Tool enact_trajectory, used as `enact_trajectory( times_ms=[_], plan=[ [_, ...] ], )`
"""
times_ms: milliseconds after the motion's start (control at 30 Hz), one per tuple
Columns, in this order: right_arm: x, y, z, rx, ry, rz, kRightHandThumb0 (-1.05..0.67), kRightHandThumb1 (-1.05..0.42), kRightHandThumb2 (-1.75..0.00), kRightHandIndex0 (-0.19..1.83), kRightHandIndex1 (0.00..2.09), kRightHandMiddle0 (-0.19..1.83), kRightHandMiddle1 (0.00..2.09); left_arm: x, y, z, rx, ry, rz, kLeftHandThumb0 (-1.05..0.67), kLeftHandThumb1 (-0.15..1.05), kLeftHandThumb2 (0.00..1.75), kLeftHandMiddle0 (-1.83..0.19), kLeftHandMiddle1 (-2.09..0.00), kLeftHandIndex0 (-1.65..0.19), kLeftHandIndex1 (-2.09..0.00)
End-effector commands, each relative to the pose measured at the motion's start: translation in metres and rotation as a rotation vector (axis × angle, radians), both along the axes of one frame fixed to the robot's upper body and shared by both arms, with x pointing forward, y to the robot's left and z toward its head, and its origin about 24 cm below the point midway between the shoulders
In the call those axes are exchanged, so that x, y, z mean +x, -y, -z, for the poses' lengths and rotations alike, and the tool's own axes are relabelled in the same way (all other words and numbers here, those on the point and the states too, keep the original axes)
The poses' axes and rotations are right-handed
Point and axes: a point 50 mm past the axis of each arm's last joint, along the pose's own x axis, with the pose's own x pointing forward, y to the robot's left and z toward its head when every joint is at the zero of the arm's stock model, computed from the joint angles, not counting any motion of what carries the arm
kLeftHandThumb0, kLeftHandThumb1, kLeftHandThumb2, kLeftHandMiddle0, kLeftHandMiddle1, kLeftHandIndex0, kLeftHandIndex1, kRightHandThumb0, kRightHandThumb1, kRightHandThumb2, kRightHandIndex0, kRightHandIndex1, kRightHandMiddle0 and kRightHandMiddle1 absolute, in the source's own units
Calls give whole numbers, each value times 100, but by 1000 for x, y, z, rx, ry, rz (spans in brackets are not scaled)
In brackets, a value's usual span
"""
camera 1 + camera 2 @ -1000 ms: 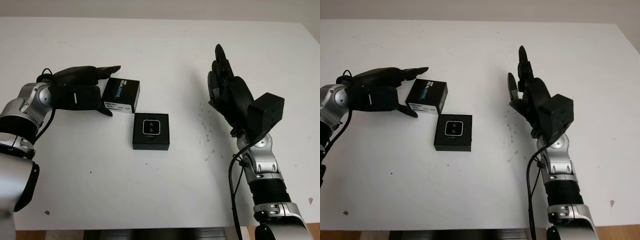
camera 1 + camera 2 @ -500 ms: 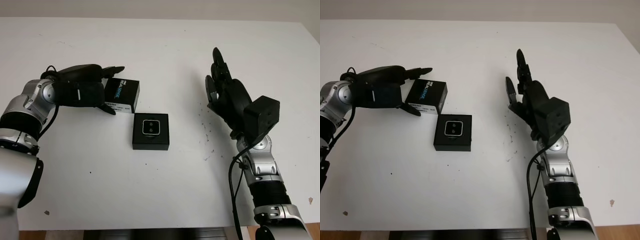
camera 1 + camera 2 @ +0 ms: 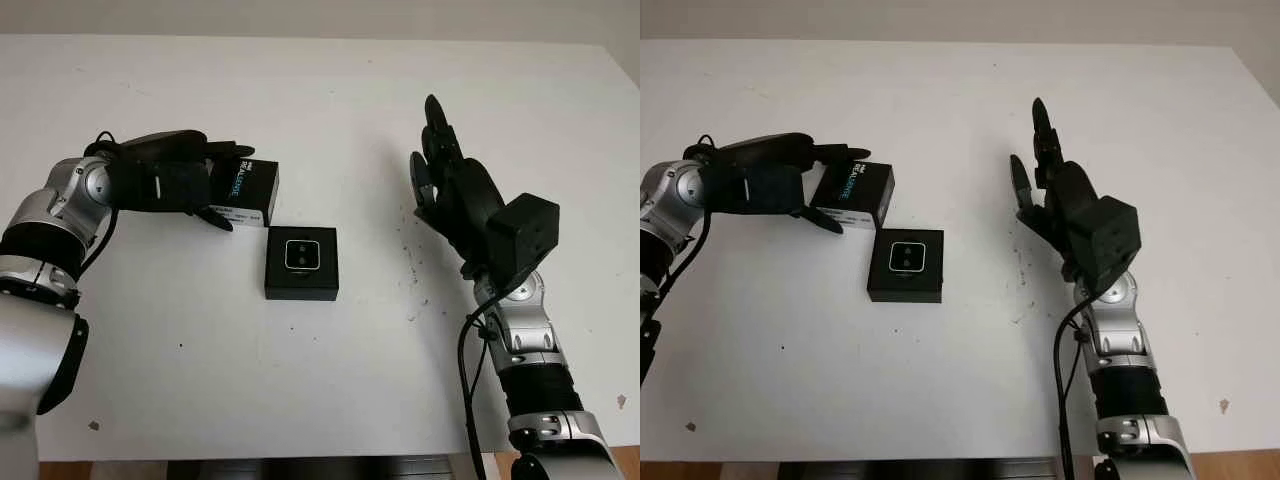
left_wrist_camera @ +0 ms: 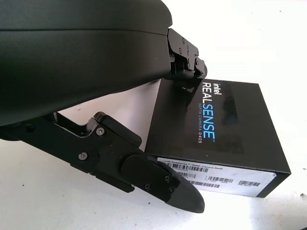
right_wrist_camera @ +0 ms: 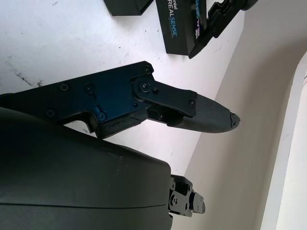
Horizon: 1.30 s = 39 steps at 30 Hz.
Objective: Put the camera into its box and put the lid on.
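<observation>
- Left hand (image 3: 185, 182) at the table's (image 3: 320, 90) left, fingers closing around the lid (image 3: 245, 189), one fingertip (image 4: 184, 195) against its labelled near side, another on its far edge; firm grip not discernible.
- Just right and nearer: open box (image 3: 302, 263), camera (image 3: 301, 254) seated inside.
- Well right: right hand (image 3: 447, 185) raised off the table, open, holding nothing.

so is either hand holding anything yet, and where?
Cannot tell for the left hand: its fingers straddle the lid at its left end, but closed contact isn't visible. The right hand is open, raised over the table.
</observation>
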Motion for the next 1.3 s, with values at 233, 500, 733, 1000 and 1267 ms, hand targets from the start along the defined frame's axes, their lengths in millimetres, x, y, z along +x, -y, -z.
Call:
enact_trajectory(
  times_ms=[233,500,733,1000,1267],
  plan=[
    [-3,1,1,-9,2,-4,-70,-105,-69,-19,4,-18,5,-1,3,0,27,162,14,-41,86,6,-56,-30,-46,-25],
    [-5,1,1,-11,16,-23,-72,-105,-66,-19,3,-17,5,-5,7,6,-88,384,0,-27,98,6,-41,-127,-45,-101],
    [-6,0,3,7,10,-25,-71,-105,-63,-19,4,-16,6,-4,9,10,-151,349,-30,-22,99,5,-35,-151,-31,-143],
    [-8,1,6,5,5,-33,-69,-105,-62,-19,5,-16,6,-1,9,7,-242,277,-87,-20,97,5,-33,-156,-29,-150],
    [-8,-2,9,10,-15,-36,-70,-105,-60,-19,5,-16,6,5,7,-13,-352,191,-152,-24,96,5,-46,-173,-32,-148]
  ],
)
